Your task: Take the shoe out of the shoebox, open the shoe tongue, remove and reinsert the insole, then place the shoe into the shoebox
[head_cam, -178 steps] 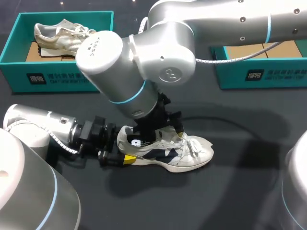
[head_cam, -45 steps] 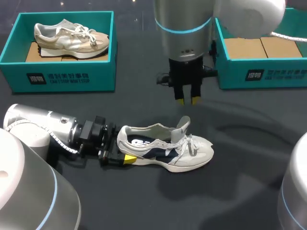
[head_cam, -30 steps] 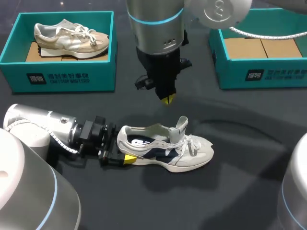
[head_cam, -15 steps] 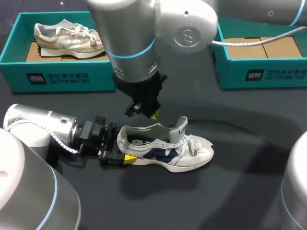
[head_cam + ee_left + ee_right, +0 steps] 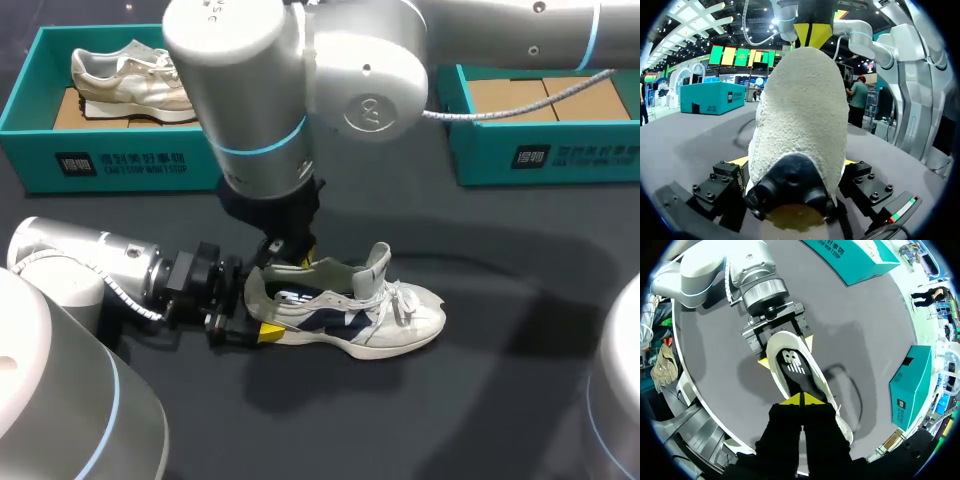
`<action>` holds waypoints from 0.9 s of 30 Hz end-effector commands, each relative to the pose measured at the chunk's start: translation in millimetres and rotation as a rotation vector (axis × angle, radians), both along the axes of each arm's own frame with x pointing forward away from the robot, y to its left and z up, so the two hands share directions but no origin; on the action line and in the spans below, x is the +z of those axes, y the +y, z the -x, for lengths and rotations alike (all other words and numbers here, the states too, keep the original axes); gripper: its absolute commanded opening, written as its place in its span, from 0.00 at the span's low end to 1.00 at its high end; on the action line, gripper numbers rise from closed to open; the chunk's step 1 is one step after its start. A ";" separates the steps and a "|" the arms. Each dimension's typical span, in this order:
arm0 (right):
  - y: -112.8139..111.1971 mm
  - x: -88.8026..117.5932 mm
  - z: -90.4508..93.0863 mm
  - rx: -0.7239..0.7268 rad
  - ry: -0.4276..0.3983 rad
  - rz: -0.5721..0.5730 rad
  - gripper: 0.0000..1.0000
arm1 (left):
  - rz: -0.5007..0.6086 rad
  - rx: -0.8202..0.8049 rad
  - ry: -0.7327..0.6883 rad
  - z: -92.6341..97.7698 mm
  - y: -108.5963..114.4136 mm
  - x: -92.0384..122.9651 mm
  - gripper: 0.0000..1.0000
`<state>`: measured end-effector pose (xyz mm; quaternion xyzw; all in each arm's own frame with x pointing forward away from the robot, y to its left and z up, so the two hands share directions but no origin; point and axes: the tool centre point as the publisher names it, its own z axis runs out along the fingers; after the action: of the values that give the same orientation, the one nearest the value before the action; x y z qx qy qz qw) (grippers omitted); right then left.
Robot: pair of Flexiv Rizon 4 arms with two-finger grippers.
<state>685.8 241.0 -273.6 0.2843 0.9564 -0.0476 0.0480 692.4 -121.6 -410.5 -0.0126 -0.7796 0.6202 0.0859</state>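
Closest in, the left gripper [image 5: 262, 331] lies low on the dark matte table [image 5: 500, 400], its yellow-tipped fingers pressed on either side of the heel of the white sneaker [image 5: 385, 325]. From the left wrist, that pebbly, rounded heel fills the space ahead and hides the rest of the shoe. The sneaker stands upright on its sole in the middle of the table, toe away from the left gripper, with navy side panels and loose laces. Its tongue [image 5: 378, 264] is stood up. The right arm's bulky wrist leaves most of the collar in view from above. The right gripper [image 5: 802, 399] hangs over the shoe opening with its tips pressed together; nothing shows between them. They do not touch the dark insole [image 5: 792, 365]. Bare table lies all round the toe. Further back, a teal shoebox [image 5: 130, 160] holds a beige sneaker [image 5: 120, 80], partly covered by the arm. A second teal shoebox [image 5: 550, 155], cut off at the edge, shows cardboard inserts [image 5: 520, 98].
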 end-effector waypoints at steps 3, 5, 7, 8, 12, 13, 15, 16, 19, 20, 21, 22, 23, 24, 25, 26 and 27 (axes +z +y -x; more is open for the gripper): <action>-7.5 -1.0 -2.5 0.001 0.019 -0.027 0.00 | -0.002 0.002 0.000 -1.0 -0.7 -2.3 0.00; -7.5 -1.0 -2.5 0.001 0.019 -0.027 0.00 | -0.002 0.002 0.000 -1.0 -0.7 -2.3 0.00; -7.5 -1.0 -2.5 0.001 0.019 -0.027 0.00 | -0.002 0.002 0.000 -1.0 -0.7 -2.3 0.00; -7.5 -1.0 -2.5 0.001 0.019 -0.027 0.00 | -0.002 0.002 0.000 -1.0 -0.7 -2.3 0.00; -1.6 -23.5 -8.0 0.047 0.043 -0.044 0.00 | -0.002 0.002 0.000 -1.0 -0.7 -2.3 0.00; -0.1 -28.6 -7.3 0.073 0.051 -0.041 0.00 | -0.002 0.002 0.000 -1.0 -0.7 -2.3 0.00; 0.1 -31.7 -5.4 0.100 0.047 -0.047 0.00 | -0.002 0.002 0.000 -1.0 -0.7 -2.3 0.00; 0.1 -31.7 -5.4 0.100 0.047 -0.047 0.00 | -0.002 0.002 0.000 -1.0 -0.7 -2.3 0.00; 0.1 -31.7 -5.4 0.100 0.047 -0.047 0.00 | -0.002 0.002 0.000 -1.0 -0.7 -2.3 0.00; 0.1 -31.7 -5.4 0.100 0.047 -0.047 0.00 | -0.002 0.002 0.000 -1.0 -0.7 -2.3 0.00; 0.1 -31.7 -5.4 0.100 0.047 -0.047 0.00 | -0.002 0.002 0.000 -1.0 -0.7 -2.3 0.00; 0.1 -31.7 -5.4 0.100 0.047 -0.047 0.00 | -0.002 0.002 0.000 -1.0 -0.7 -2.3 0.00; 0.1 -31.7 -5.4 0.100 0.047 -0.047 0.00 | -0.002 0.002 0.000 -1.0 -0.7 -2.3 0.00; 0.1 -31.7 -5.4 0.100 0.047 -0.047 0.00 | -0.002 0.002 0.000 -1.0 -0.7 -2.3 0.00; 0.1 -31.7 -5.4 0.100 0.047 -0.047 0.00 | -0.002 0.002 0.000 -1.0 -0.7 -2.3 0.00; 0.1 -31.7 -5.4 0.100 0.047 -0.047 0.00 | -0.002 0.002 0.000 -1.0 -0.7 -2.3 0.00; 0.1 -31.7 -5.4 0.100 0.047 -0.047 0.00 | -0.002 0.002 0.000 -1.0 -0.7 -2.3 0.00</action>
<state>691.4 240.5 -304.6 0.2361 0.9711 -0.0288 0.0203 692.5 -121.6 -410.5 -0.0125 -0.7796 0.6202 0.0858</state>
